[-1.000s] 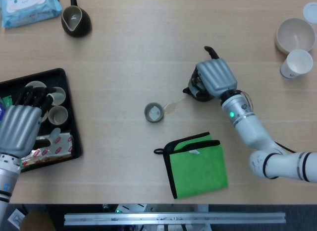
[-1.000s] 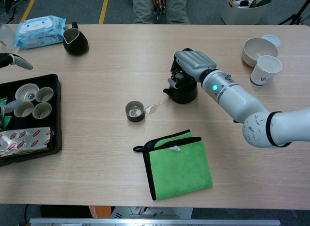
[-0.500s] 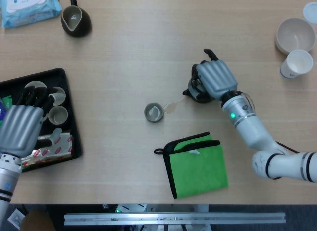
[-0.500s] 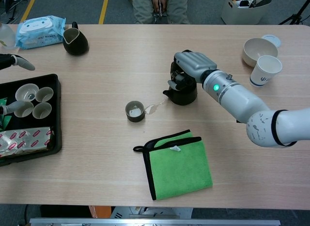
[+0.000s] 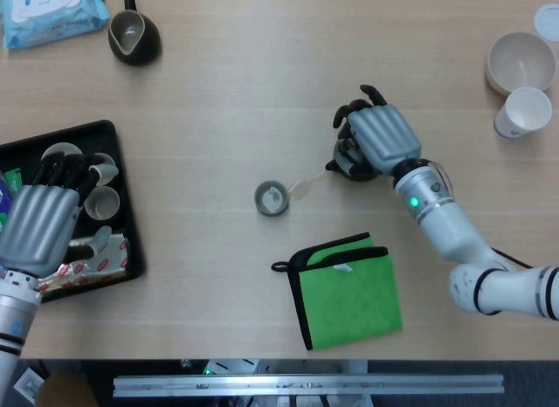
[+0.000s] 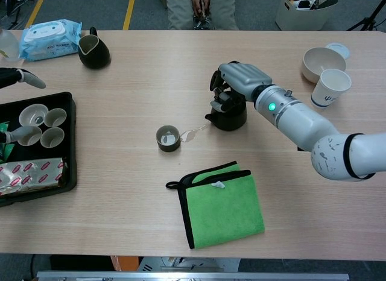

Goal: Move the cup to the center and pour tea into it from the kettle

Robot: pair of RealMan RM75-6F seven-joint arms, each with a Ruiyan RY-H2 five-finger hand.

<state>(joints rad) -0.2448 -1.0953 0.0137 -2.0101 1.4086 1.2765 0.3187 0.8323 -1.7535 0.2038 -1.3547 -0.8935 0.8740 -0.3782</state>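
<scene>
The small dark cup (image 5: 272,198) (image 6: 167,138) stands near the table's middle with pale liquid in it. A thin wet streak (image 5: 304,189) runs from it toward the dark kettle (image 5: 348,169) (image 6: 228,119), which stands upright on the table to the cup's right. My right hand (image 5: 380,138) (image 6: 241,79) covers the kettle from above, its fingers still curved round the upper part but loosened. My left hand (image 5: 39,219) hovers over the black tray (image 5: 125,162) at the far left, fingers apart and holding nothing.
A green cloth (image 5: 345,293) lies in front of the cup and kettle. The tray holds several small cups and snack packets. A dark pitcher (image 5: 134,36) and a wipes pack (image 5: 48,14) sit at the back left; a bowl (image 5: 521,62) and paper cup (image 5: 524,112) at the back right.
The right hand's fingers have spread and lifted a little off the kettle, and the hand has shifted slightly right. The kettle and cup stay put. The left hand has barely moved.
</scene>
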